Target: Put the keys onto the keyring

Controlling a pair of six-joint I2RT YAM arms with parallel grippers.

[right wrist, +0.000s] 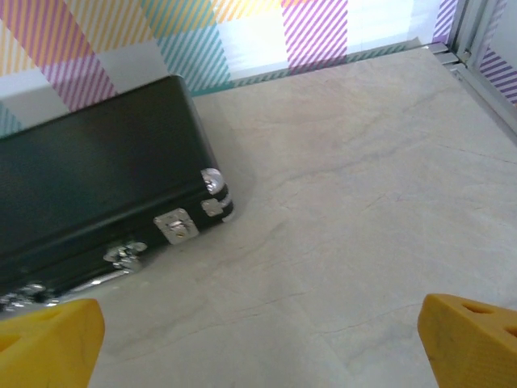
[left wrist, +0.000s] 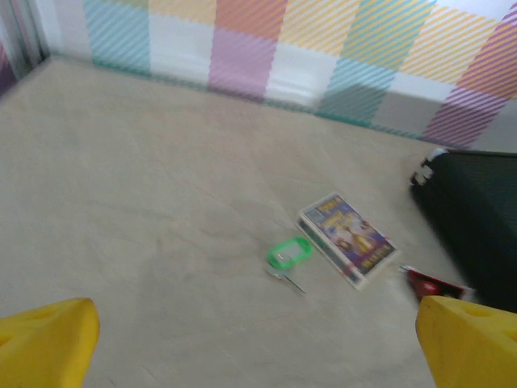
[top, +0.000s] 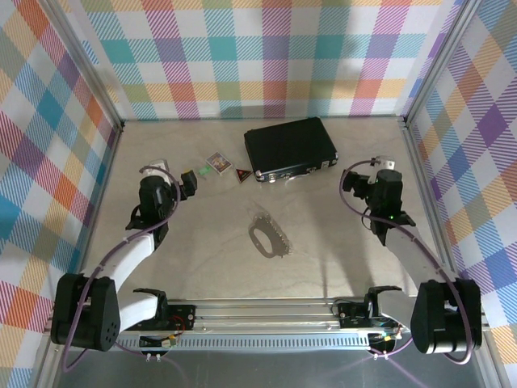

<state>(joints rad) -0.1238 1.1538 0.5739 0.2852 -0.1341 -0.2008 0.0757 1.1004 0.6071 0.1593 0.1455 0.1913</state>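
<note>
Nearest the arm bases, the keyring (top: 266, 236) lies flat at the middle of the tabletop (top: 323, 250), untouched and well apart from both arms. From the ring, the left gripper (top: 190, 183) hovers at about 10 o'clock, jaws spread wide and empty. The right gripper (top: 378, 166) stands at 2 o'clock, equally wide and empty.

The key (left wrist: 288, 255) rests just beyond the left gripper, at 11 o'clock from the ring. Its green head lies beside the card box (top: 216, 163), with a red tag (top: 241, 173) near. The left wrist view is blurred, so the blade reads only as a thin silver sliver.

This looks like the opening reach. Next, the left gripper probably needs to come down over the green head and pinch it off the flat surface.

The black case (top: 291, 148) sits at 12 o'clock, farthest back. The tabletop is pale and faintly marbled, and pastel plaid walls (top: 266, 48) enclose it.
</note>
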